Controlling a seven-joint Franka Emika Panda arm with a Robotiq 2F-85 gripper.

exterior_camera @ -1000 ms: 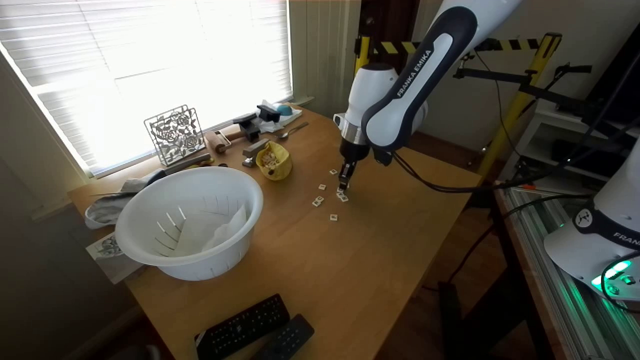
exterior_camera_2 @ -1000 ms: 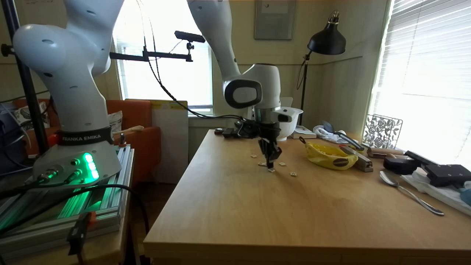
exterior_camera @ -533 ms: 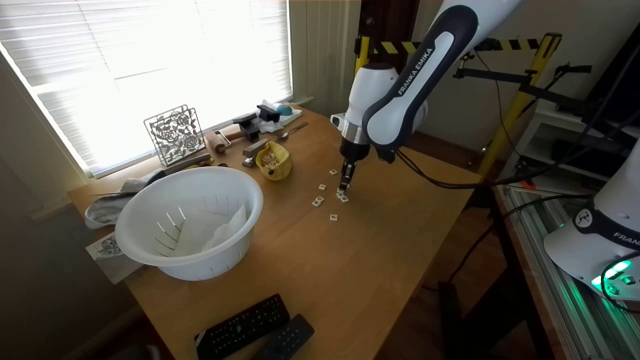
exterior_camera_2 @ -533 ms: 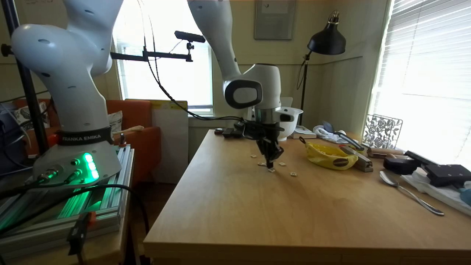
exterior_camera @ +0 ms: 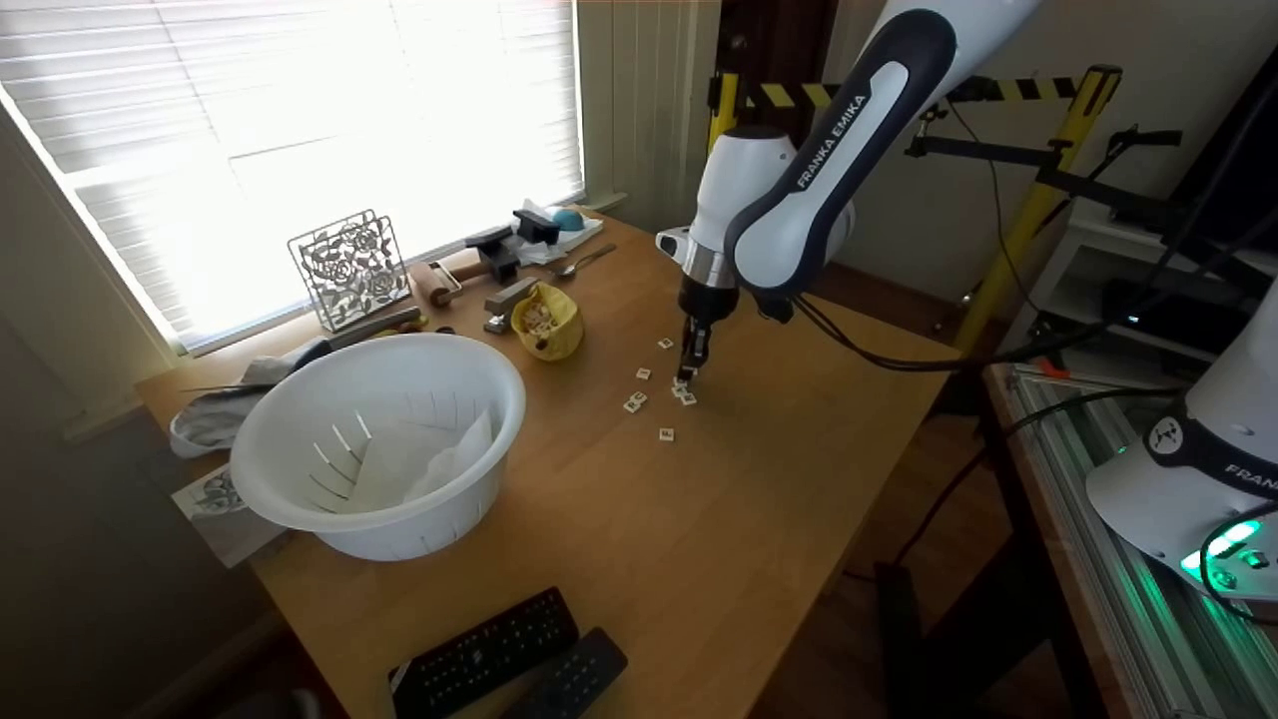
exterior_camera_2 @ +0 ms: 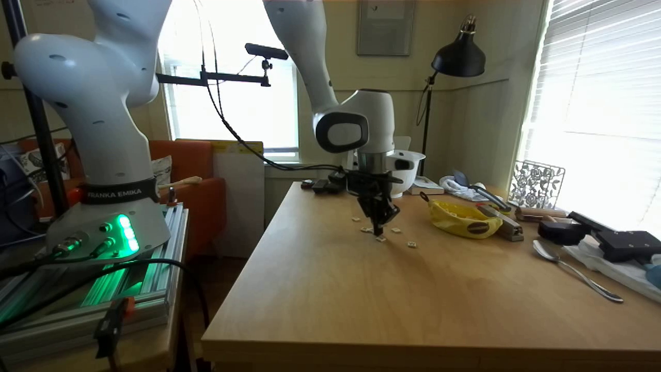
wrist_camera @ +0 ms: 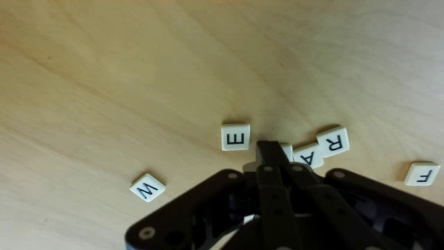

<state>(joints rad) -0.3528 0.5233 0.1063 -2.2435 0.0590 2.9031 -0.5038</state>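
My gripper (wrist_camera: pixel 272 147) points down at the tabletop with its fingers together. No tile shows between the fingers. In the wrist view, a white letter tile (wrist_camera: pixel 287 152) lies against or just behind the fingertips, its letter hidden. To its right lie an A tile (wrist_camera: pixel 309 156) and an R tile (wrist_camera: pixel 333 141), close together in a slanted row. An E tile (wrist_camera: pixel 236 137) lies just left of the fingertips, apart from them. A W or M tile (wrist_camera: pixel 147 187) lies further left and an F tile (wrist_camera: pixel 422 173) far right. The gripper also shows in both exterior views (exterior_camera: pixel 685 377) (exterior_camera_2: pixel 378 232).
A yellow banana-shaped pouch (exterior_camera: pixel 547 322) holding tiles stands near the gripper. A large white basin (exterior_camera: pixel 379 439) and two black remotes (exterior_camera: pixel 489 649) are on the table. A spoon (exterior_camera_2: pixel 573 271), a metal bar (exterior_camera_2: pixel 503 225) and a metal rose holder (exterior_camera_2: pixel 537 184) lie or stand toward the window.
My gripper has turned slightly about its vertical axis, its tips staying low among the tiles. The tiles beside the tips have shifted a little. The other things have not moved.
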